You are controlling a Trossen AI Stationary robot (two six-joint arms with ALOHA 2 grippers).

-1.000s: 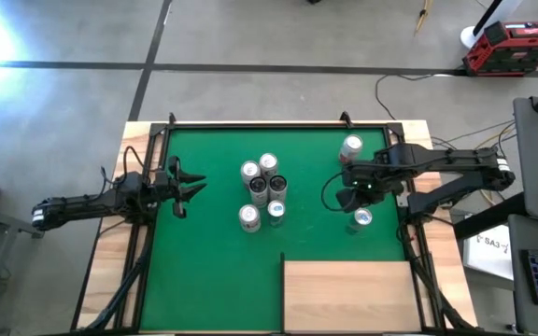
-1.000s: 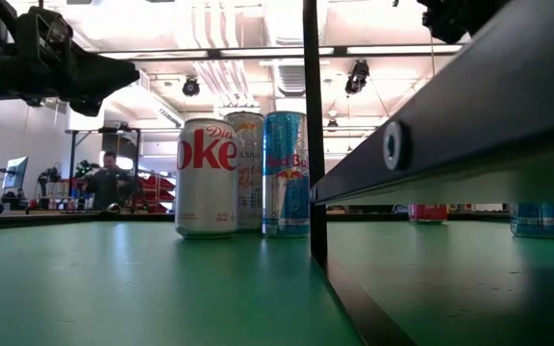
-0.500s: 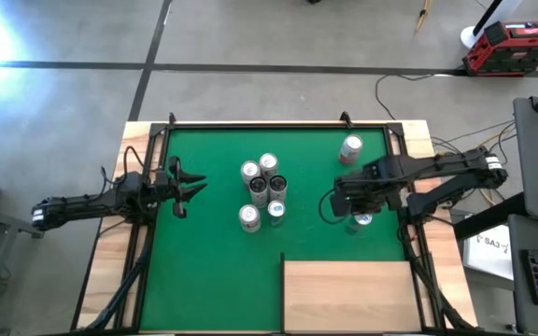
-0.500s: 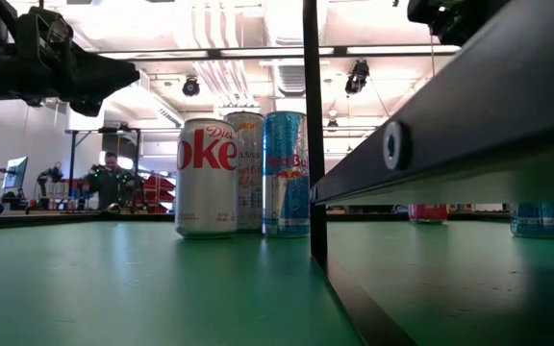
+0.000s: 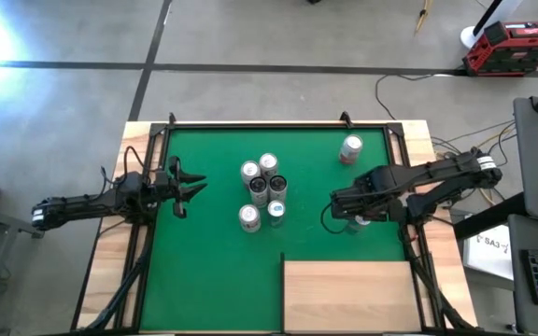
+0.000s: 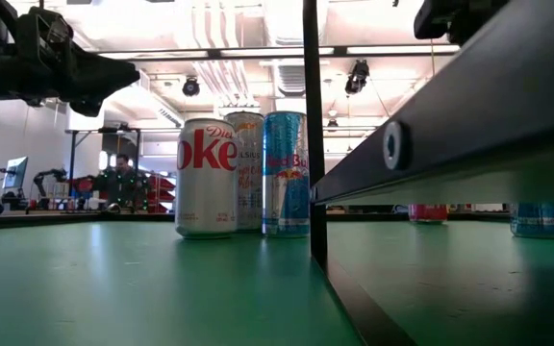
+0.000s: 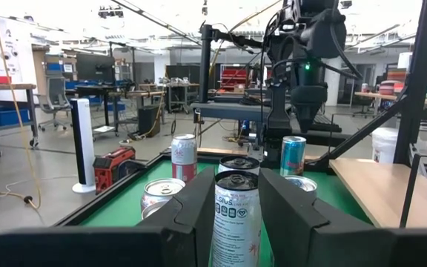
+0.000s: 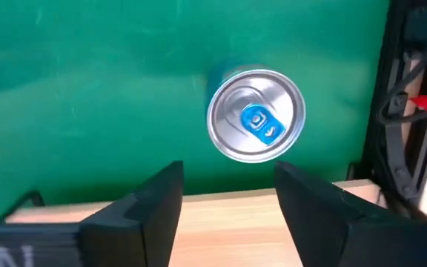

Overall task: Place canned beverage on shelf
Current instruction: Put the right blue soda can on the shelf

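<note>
A silver can with a blue tab stands upright on the green mat at the right, seen from above in the right wrist view. My right gripper hangs open above it, pointing down, with the can's top a little off from the gap between the fingers; nothing is touched. In the high view this gripper covers most of the can. The shelf, a pale plywood panel, lies at the mat's near right. My left gripper waits mostly shut at the left.
Several cans stand upright in a cluster at the mat's middle, the front ones a Diet Coke and a blue can. A single can stands at the far right. A black frame borders the mat.
My right gripper has moved toward the table's near edge and slightly left, sinking a little and rolling about its own axis; it now hangs over the blue-tabbed can, which was in plain sight before. The cans have not moved.
</note>
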